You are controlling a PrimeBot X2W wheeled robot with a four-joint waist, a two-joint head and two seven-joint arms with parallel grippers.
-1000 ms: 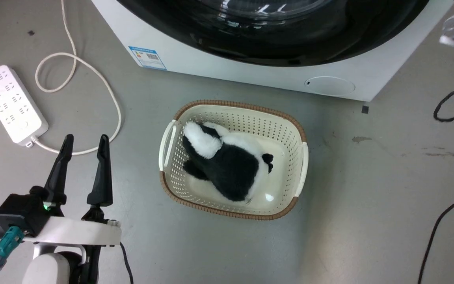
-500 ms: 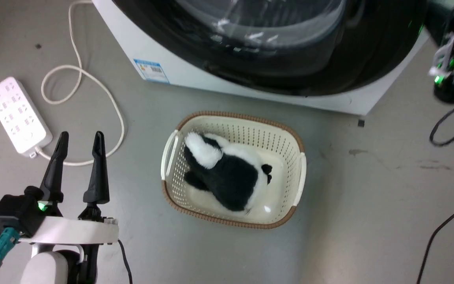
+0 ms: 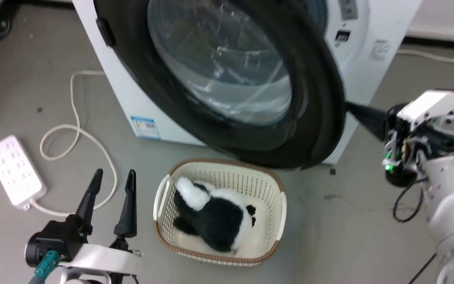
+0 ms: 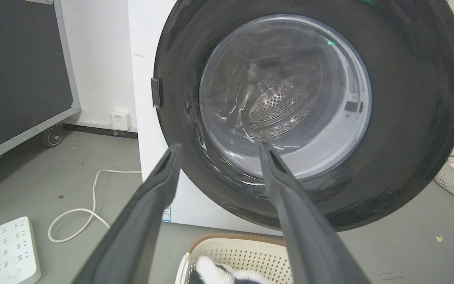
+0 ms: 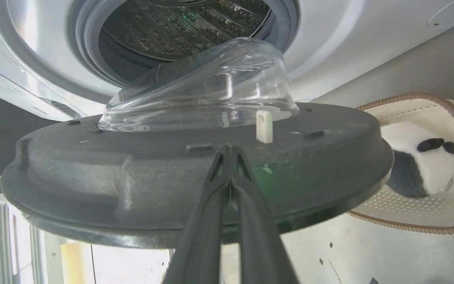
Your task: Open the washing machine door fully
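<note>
Though half open, washing machine door (image 3: 315, 118), inner face toward closed right fingers (image 5: 205, 228); left fingers (image 3: 127, 205) apart.

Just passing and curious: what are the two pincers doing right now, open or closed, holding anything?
Left pincer: open, empty.
Right pincer: shut, tips at the inner side of the washing machine door, gripping nothing.

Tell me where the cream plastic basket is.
Head view, lower centre: the cream perforated plastic basket stands on the floor beneath the glossy black round door, right of the left claw.
</note>
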